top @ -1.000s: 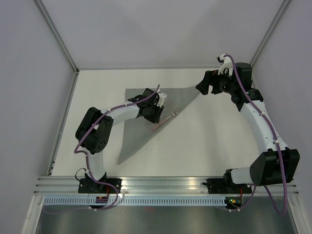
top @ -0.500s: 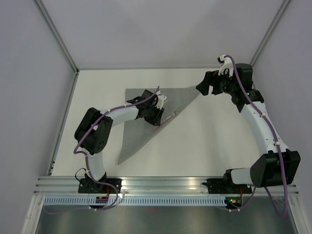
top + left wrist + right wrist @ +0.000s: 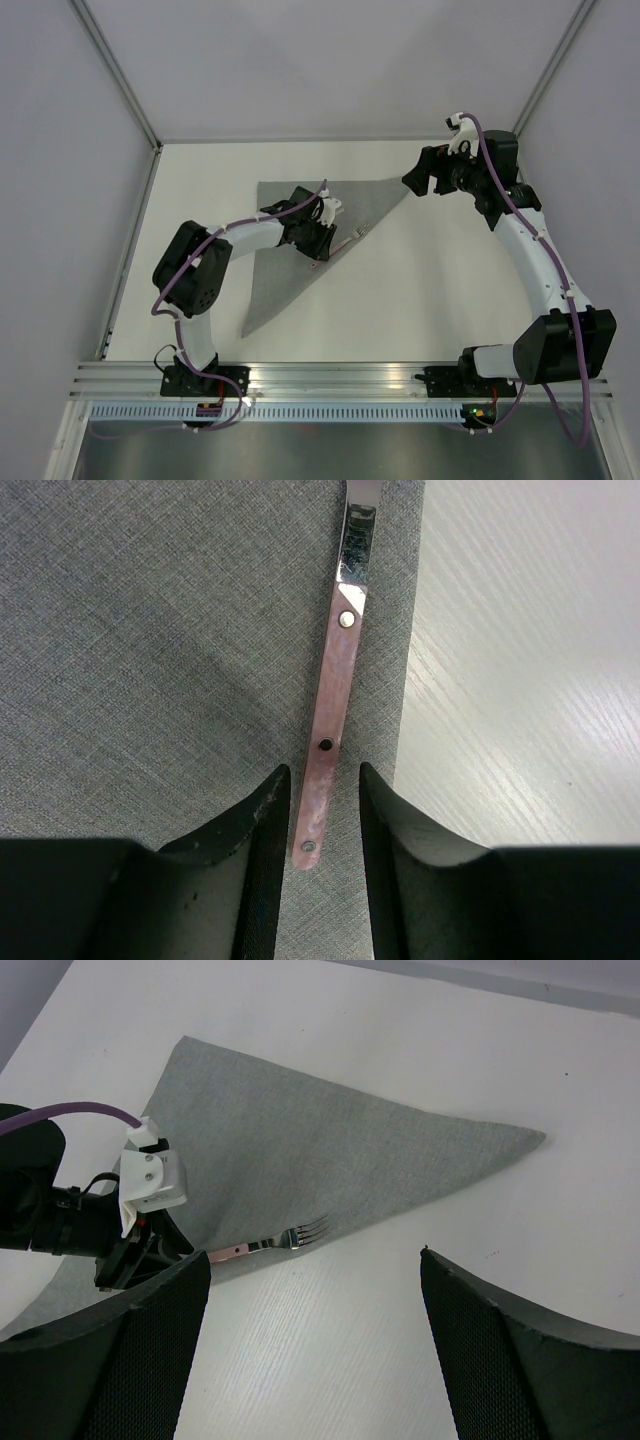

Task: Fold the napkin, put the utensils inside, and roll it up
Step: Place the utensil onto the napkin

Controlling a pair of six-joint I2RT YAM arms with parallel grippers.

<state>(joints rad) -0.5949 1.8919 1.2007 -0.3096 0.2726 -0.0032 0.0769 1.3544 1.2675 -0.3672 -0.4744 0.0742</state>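
From the overhead view I see the napkin [image 3: 268, 290] lying flat as a grey triangle at centre-left of the table [image 3: 400, 300], so I judge the fold done. The fork [image 3: 345, 243] lies just inside the napkin's long slanted edge, its tines pointing to the upper right. I think it sits there so the cloth can be rolled over it from that edge.

My left gripper [image 3: 322, 775] is low over the handle end. Its jaws are only partly parted and straddle the copper-coloured handle, with a sliver of cloth showing on the right side, so I read it as not clamped. My right gripper [image 3: 315, 1256] hovers at the upper right near the napkin's tip, spread wide and carrying nothing — presumably parked clear of the other arm's work.
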